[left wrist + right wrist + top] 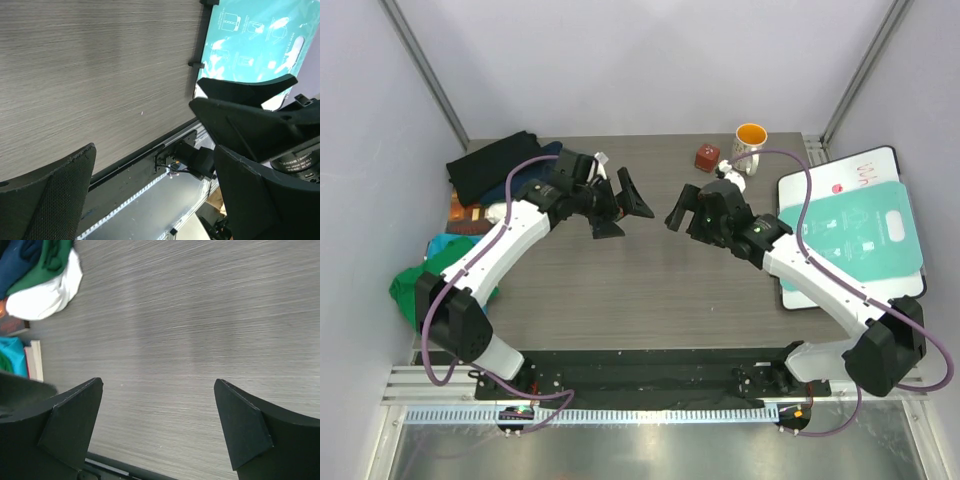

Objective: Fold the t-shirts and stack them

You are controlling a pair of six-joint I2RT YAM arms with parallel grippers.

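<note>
Nearest on the left, a green t-shirt [415, 283] lay crumpled at the edge of the desk [650, 300], with a teal t-shirt [445, 245] bunched just behind it. Over the bare middle of the desk the left gripper [624, 211] and right gripper [684, 218] faced each other, both spread wide and holding nothing. Farther back on the left, a black t-shirt [490, 168] lay folded near the far corner. A teal-and-white board [850, 225] lay on the right, with a mug [750, 140] beyond it.
</note>
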